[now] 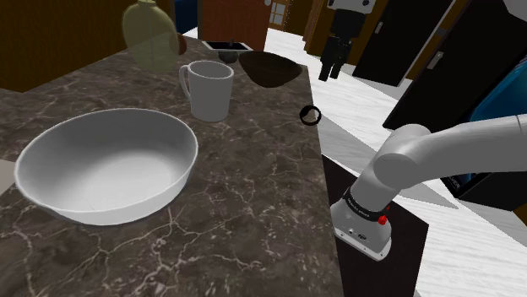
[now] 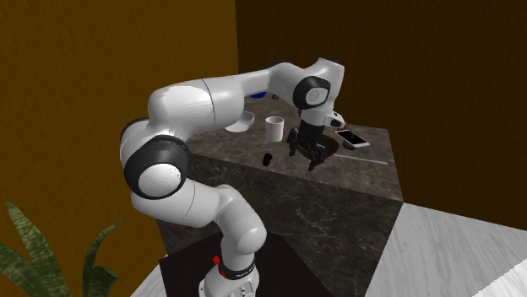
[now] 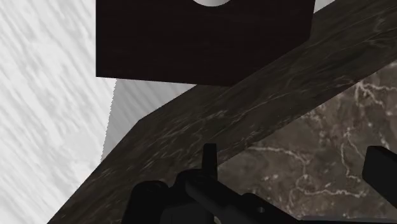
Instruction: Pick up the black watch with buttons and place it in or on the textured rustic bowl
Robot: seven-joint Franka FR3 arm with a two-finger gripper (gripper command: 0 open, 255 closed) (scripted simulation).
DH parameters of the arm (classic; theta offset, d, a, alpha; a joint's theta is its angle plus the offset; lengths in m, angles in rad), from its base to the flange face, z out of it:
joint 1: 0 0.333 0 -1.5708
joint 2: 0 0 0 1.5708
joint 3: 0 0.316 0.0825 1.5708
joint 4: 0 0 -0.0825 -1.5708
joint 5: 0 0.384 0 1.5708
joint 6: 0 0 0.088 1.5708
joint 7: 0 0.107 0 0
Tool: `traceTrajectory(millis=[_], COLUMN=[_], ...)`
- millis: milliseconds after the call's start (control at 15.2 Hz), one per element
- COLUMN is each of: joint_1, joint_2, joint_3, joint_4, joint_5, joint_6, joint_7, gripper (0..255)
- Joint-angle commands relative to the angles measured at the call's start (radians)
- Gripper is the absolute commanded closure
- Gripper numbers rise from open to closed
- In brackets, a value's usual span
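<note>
Black fingers stand well apart with nothing between them; the gripper hangs above the dark marbled counter. The black watch lies at the counter's edge, near the white mug. The dark brown bowl sits just beyond, and a big white bowl sits closer to the shoulder camera.

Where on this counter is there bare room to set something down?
Bare counter lies between the big white bowl and the edge by the stand, in front of the white mug. The far end is crowded: mug, olive jug, dark bowl, watch at the edge.
</note>
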Motion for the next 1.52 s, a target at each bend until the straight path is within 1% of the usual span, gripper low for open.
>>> traceTrajectory(millis=[0,396,792,1254,1452], joint_1=[0.000,0.089,0.171,0.181,0.182], joint_2=[0.000,-0.012,0.000,-0.030,-0.032], joint_3=[0.000,0.127,0.247,0.267,0.269], joint_4=[0.000,-0.019,-0.014,-0.122,-0.131], joint_5=[0.000,0.087,0.168,0.187,0.189], joint_6=[0.000,0.013,0.031,0.110,0.117], joint_7=[0.000,0.046,0.088,0.084,0.083], gripper=[0,0,0,0,0])
